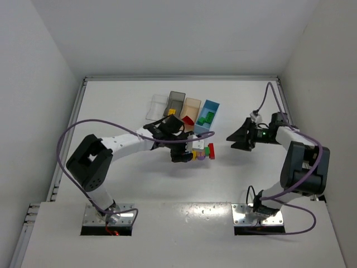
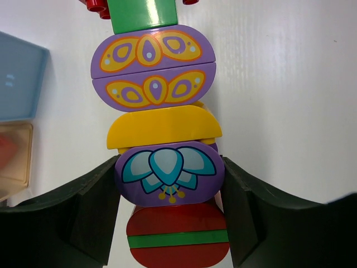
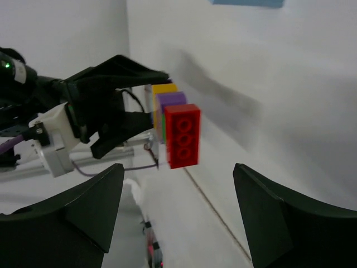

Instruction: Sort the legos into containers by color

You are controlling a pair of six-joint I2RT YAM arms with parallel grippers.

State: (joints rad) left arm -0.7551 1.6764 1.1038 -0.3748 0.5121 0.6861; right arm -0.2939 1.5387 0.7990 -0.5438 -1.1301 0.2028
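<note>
While a multicolour stack of small plastic lego bricks point(image 2: 162, 128) is held near the bins, the jaws of the left gripper point(image 2: 170, 178) are clamped on its purple round-sided brick point(image 2: 167, 164). The right gripper point(image 1: 237, 137) is kept well apart from the stack, its jaws spread wide around nothing. On the white table point(image 1: 139, 184), a clear bin point(image 1: 157, 106), a dark grey bin point(image 1: 175, 102), a tan-peach bin point(image 1: 191, 109) and a light blue bin point(image 1: 211, 111) are lined up side by side.

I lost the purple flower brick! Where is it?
Left wrist view, middle: the purple flower brick is pinched in the left pincer, stacked between a yellow brick and a red brick.
</note>
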